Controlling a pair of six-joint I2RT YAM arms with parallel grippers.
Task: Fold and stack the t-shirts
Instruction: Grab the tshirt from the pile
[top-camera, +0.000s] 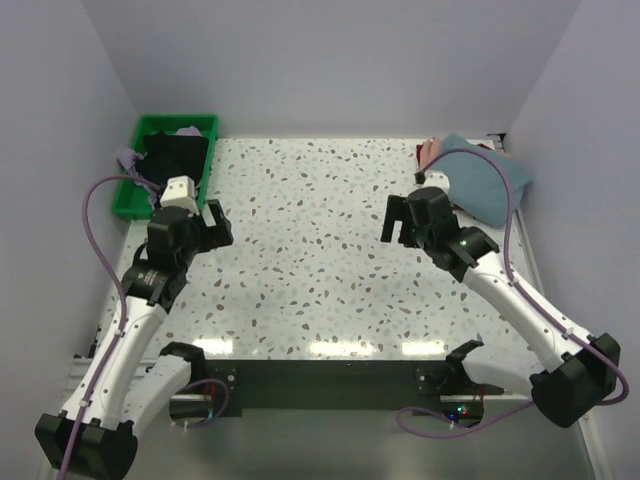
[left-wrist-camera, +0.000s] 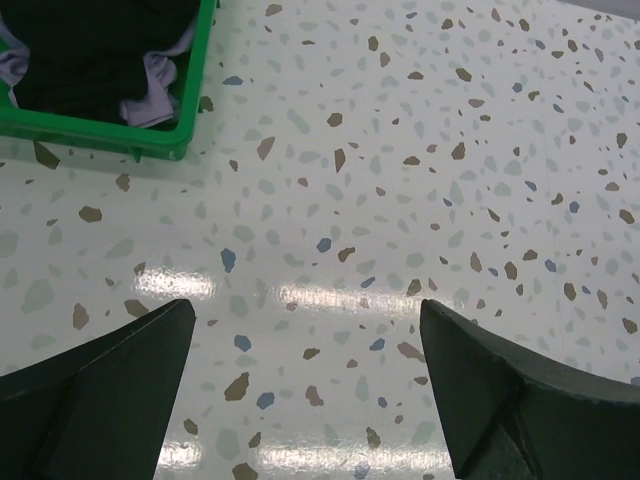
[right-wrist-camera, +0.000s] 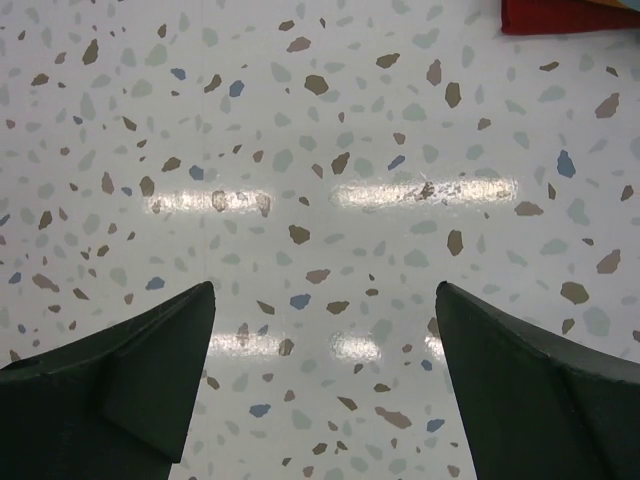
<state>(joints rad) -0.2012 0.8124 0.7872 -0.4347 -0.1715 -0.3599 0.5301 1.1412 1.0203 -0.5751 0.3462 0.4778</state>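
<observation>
While left end effector (top-camera: 212, 225) and right end effector (top-camera: 400, 225) hang apart, empty: fetch step, probably. Next: left reaches black t-shirt (top-camera: 180, 155), far-left tray (top-camera: 180, 120).

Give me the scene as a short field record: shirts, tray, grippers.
tray: green tray, far left of table
in tray: black t-shirt, lavender t-shirt, crumpled
far right pile: teal-blue t-shirt on top; pink t-shirt and dark red t-shirt edges showing
left gripper: open, empty, above table near tray
right gripper: open, empty, above table near pile
</observation>
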